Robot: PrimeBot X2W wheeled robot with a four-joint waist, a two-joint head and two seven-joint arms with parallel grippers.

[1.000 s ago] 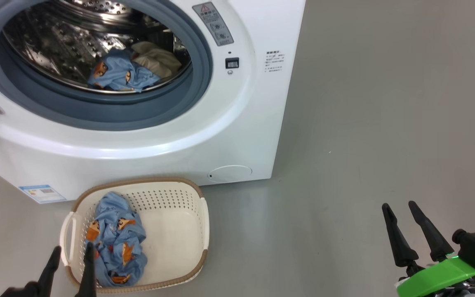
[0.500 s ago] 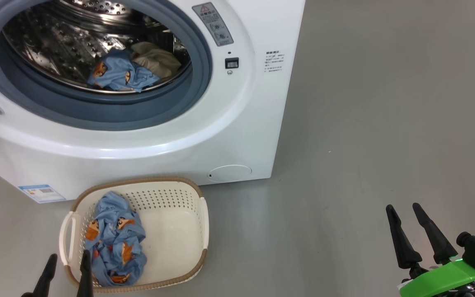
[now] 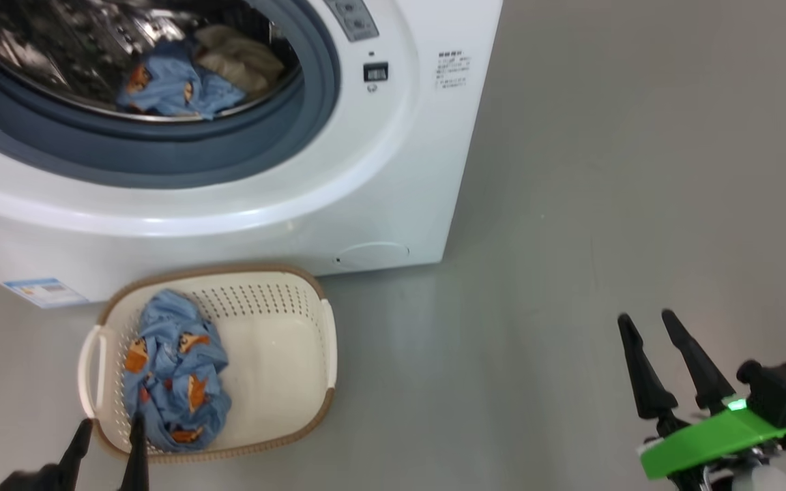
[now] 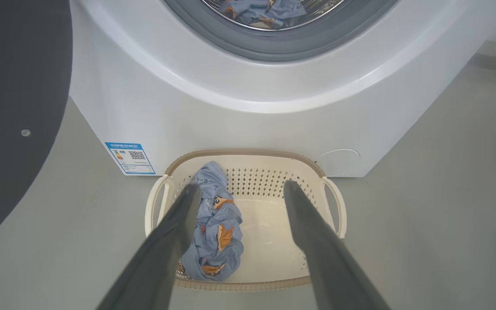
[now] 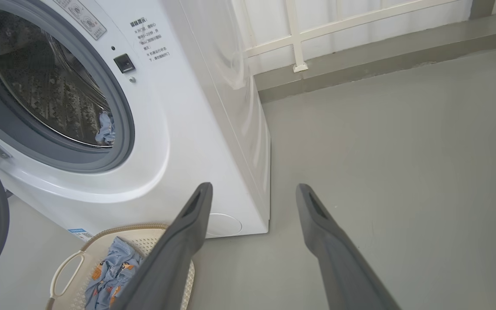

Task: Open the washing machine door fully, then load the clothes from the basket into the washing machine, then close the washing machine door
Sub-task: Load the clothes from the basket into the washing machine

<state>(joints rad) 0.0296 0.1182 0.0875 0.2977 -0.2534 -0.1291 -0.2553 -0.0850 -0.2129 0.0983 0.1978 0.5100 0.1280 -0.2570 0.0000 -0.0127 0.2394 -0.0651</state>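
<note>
Where the washing machine door [image 4: 15, 86] stands swung wide open, far off to the left of our left gripper [image 3: 110, 424], we see its dark face and a small screw head on it. The left gripper hangs low over the near edge of the basket [image 3: 215, 271], its two dark fingers spread as far apart as they go and holding nothing. Its right-hand fingertip lies over the near end of the clothes [image 3: 175, 368], though we cannot tell whether it touches the fabric. That bundle, light blue with orange-brown cartoon figures, is heaped against the basket's left side, just ahead of the fingers and mostly between them in the left wrist view. Beyond the basket, further ahead of this gripper, rises the white washing machine [image 3: 366, 177], with a blue label sticker [image 4: 129, 158] low on its front, ahead and to the left of the fingers, and a small round flap [image 3: 371, 254] ahead and to their right. Higher up, in the steel drum [image 3: 59, 61], more of the clothes lie together: a blue printed garment with a cream piece touching it on the right. Well to the right, over the bare grey floor [image 3: 570, 204], our right gripper [image 3: 647, 319] hovers with its fingers likewise wide apart and empty, the machine's front corner ahead and to its left, the basket low on its left
</note>
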